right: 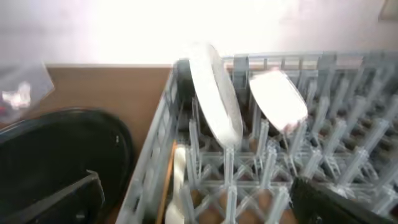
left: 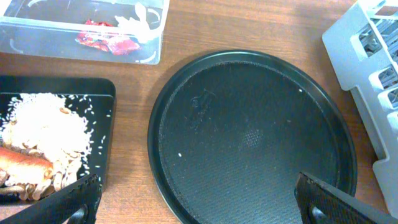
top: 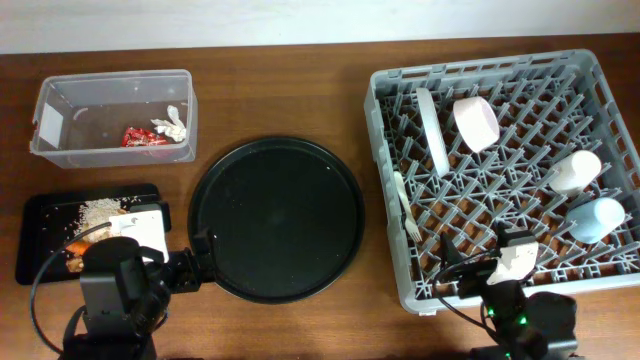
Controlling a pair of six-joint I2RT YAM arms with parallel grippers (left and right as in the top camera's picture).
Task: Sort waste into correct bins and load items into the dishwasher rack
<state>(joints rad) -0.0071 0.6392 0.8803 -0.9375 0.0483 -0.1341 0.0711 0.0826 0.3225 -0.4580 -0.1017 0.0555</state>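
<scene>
Brown wood of the table (top: 290, 90) carries everything. At its far left corner sits the clear tub (top: 115, 77), with the red wrapper (top: 140, 138) and the white tissue (top: 172, 125) touching each other toward the tub's right end. By the table's near left corner lies the shallow black tray (top: 40, 225), holding rice scraps (left: 43, 127), the carrot (left: 25, 163) and small brown bits (left: 40, 180) (all heaped together, the carrot half buried). The round black tray (top: 277, 218) takes the table's middle. The grey rack (top: 377, 150) fills the right side. In it the white plate (top: 432, 128) stands on edge near the far left corner, with the pink bowl (top: 476, 122) tipped on its side just beside it. The cream cup (top: 575, 170) and blue cup (top: 598, 218) lie toward the rack's right edge, and the fork (top: 403, 205) runs along its left edge. The left gripper (left: 199, 202) hangs at the round tray's near left rim, fingers spread wide. The right gripper (right: 199, 205) hovers at the rack's near edge, likewise spread wide.
</scene>
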